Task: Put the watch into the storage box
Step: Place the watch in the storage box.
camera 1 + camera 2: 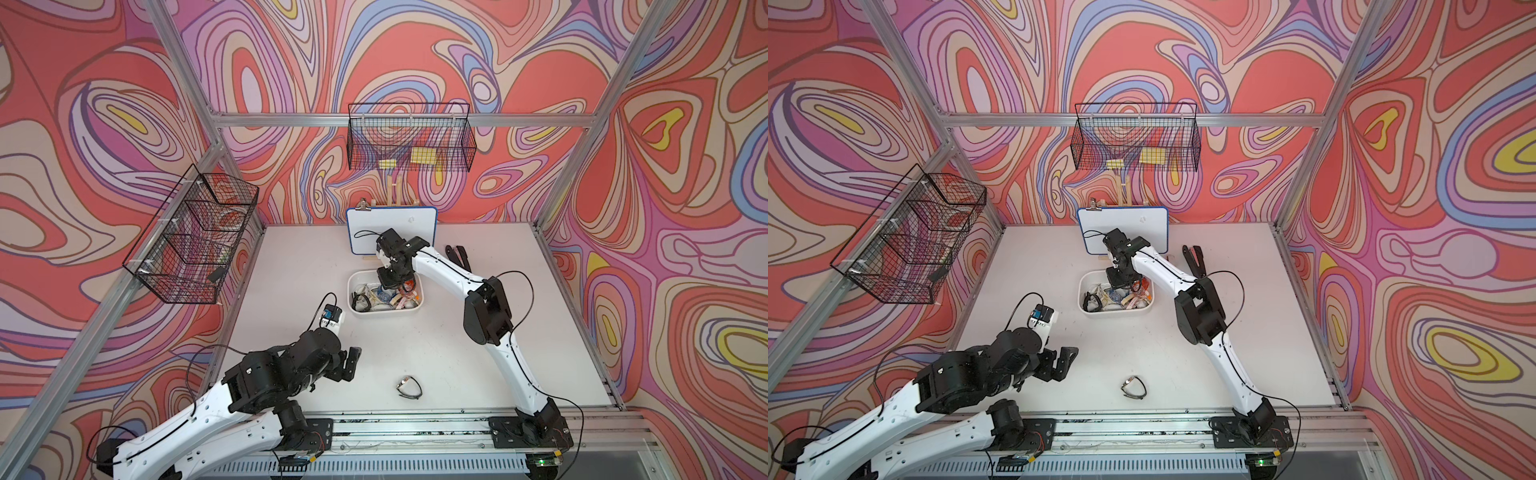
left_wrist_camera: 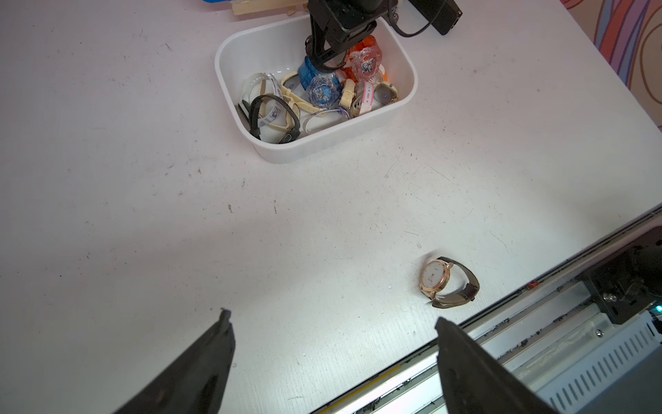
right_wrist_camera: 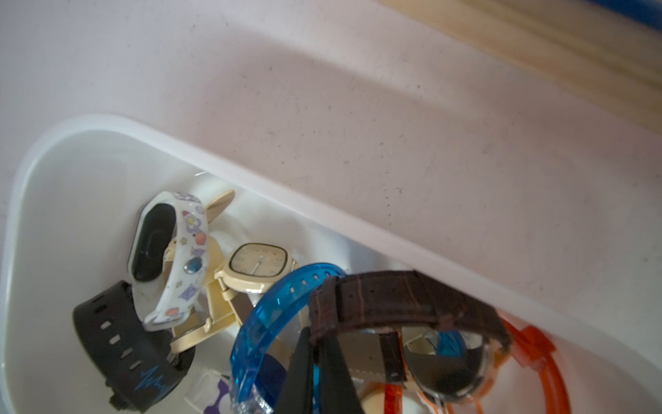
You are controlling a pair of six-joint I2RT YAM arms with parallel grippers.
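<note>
Two arms, two grippers. The right gripper (image 3: 315,362) is clamped on the band of one brown-strap watch (image 3: 394,301) and holds it low over the contents of the single white storage box (image 1: 384,315). The left gripper (image 2: 332,317) stands with its jaws wide apart, holding nothing, above bare table.

One rose-gold watch (image 2: 447,283), white dial and dark strap, lies alone on the table (image 1: 415,345) near the front rail, well apart from the box and beside the left gripper's reach.

Inside the box lies a tangled heap. Five watches are distinct in the right wrist view: black (image 3: 121,344), white patterned (image 3: 179,258), cream (image 3: 256,267), blue (image 3: 265,315) and orange (image 3: 537,358). The left wrist view shows more, but the number cannot be told.

There is one whiteboard (image 1: 411,224) on a wooden easel (image 1: 395,191) behind the box. One black forked object (image 1: 457,255) lies to its side.

Two black wire baskets hang on the walls, one at the left (image 1: 195,237) and one at the back (image 1: 409,139).

The table is matte white and scuffed. The walls carry red, lilac, blue and yellow swirls, framed in aluminium.
</note>
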